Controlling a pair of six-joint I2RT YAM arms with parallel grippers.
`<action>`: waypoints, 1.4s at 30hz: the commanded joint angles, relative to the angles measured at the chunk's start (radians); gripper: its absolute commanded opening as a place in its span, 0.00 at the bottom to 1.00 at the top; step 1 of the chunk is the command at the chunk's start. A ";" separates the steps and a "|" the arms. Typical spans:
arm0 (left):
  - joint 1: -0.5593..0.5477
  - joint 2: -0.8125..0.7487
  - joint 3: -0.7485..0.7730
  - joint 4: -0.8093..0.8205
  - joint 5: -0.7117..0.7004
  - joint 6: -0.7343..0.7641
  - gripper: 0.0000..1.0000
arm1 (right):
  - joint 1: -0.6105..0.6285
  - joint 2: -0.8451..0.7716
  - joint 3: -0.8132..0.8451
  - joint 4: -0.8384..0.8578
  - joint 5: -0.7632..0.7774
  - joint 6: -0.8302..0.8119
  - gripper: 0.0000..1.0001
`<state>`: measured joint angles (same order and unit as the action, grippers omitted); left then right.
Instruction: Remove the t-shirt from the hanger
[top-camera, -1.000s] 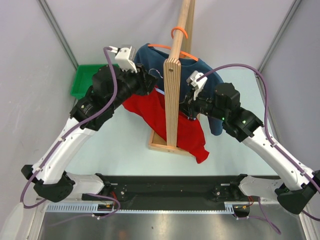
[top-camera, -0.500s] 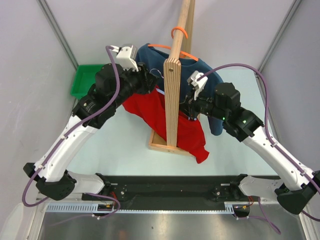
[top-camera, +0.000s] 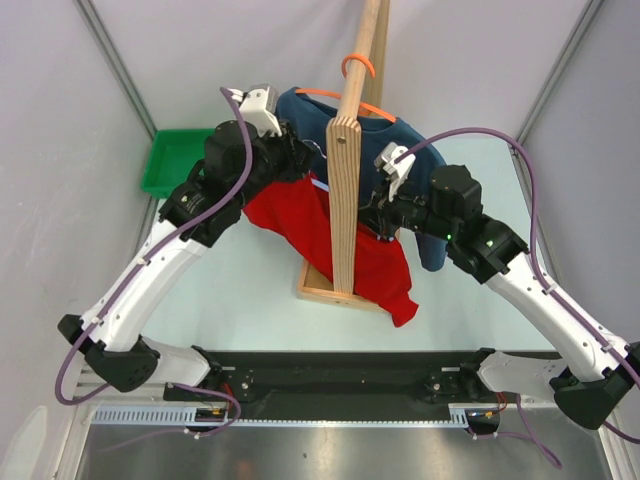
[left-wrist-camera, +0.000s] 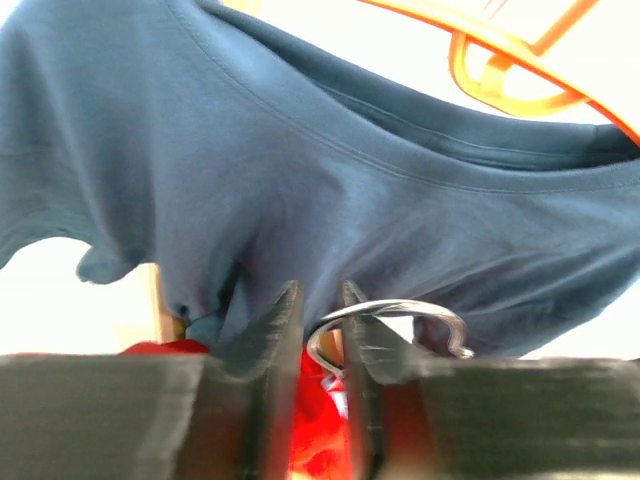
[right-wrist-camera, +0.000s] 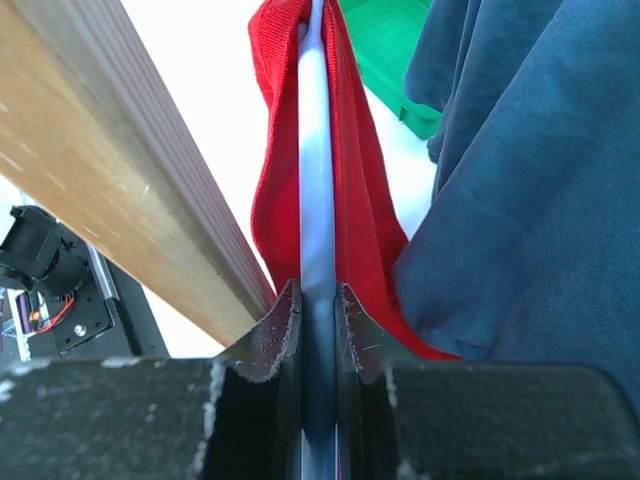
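A red t-shirt (top-camera: 375, 265) hangs on a pale hanger with a metal hook (left-wrist-camera: 400, 308), which I hold at a wooden rack (top-camera: 345, 200). My left gripper (top-camera: 302, 163) is up at the hanger's neck, just under a blue t-shirt (top-camera: 300, 115). In the left wrist view its jaws (left-wrist-camera: 318, 300) stand almost together with the hook's wire between them. My right gripper (top-camera: 377, 215) is on the rack's right side. In the right wrist view it (right-wrist-camera: 317, 295) is shut on the hanger's pale arm (right-wrist-camera: 316, 180), with red cloth (right-wrist-camera: 365, 200) draped on both sides.
The blue t-shirt hangs on an orange hanger (top-camera: 358, 66) on the rack's bar, close behind the red one. The rack's wooden base (top-camera: 318, 290) sits mid-table. A green bin (top-camera: 175, 160) stands at the back left. Grey walls close both sides.
My left arm has swung right and its wrist has moved a little toward the rack. The right arm and the red t-shirt have hardly moved.
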<state>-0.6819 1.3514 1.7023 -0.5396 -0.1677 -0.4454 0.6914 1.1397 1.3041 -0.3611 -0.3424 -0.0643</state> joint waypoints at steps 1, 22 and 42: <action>0.015 0.011 0.037 0.064 0.056 -0.035 0.01 | 0.010 -0.028 0.078 0.087 -0.081 0.021 0.00; 0.015 -0.081 0.013 0.086 -0.155 -0.179 0.00 | 0.016 -0.543 -0.430 -0.118 0.331 0.371 0.99; 0.062 -0.156 -0.059 0.184 -0.107 -0.286 0.00 | 0.011 -0.552 -0.652 0.137 0.548 0.572 0.09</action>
<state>-0.6453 1.2690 1.6482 -0.4808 -0.2878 -0.6666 0.7090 0.6159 0.6708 -0.3191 0.0742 0.4107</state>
